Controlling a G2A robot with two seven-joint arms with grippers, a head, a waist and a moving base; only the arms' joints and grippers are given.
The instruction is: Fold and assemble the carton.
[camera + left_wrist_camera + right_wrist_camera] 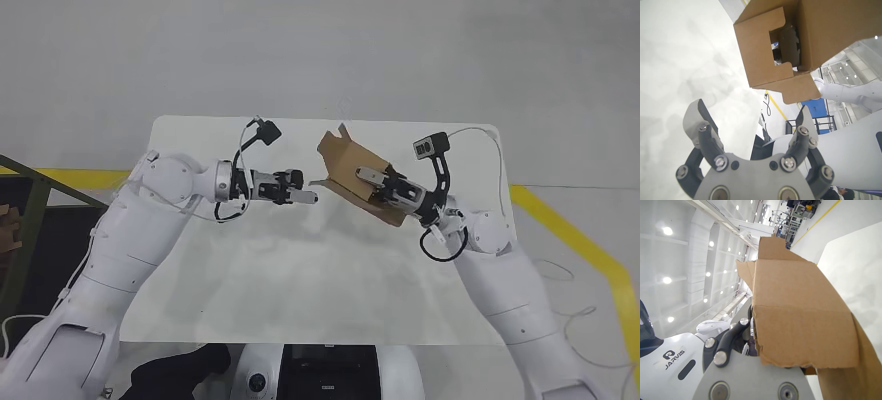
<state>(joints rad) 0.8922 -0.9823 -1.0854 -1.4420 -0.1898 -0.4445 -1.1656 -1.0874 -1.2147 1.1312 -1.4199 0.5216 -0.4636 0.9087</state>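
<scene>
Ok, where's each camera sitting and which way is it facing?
Top view: above the arms, facing down at the table; left arm and right arm show, carton between.
Left wrist view: on the left wrist, facing the carton's flapped end past the open left end effector.
Right wrist view: on the right wrist, facing along the carton; the right end effector grips it.
Shared: all show the carton.
</scene>
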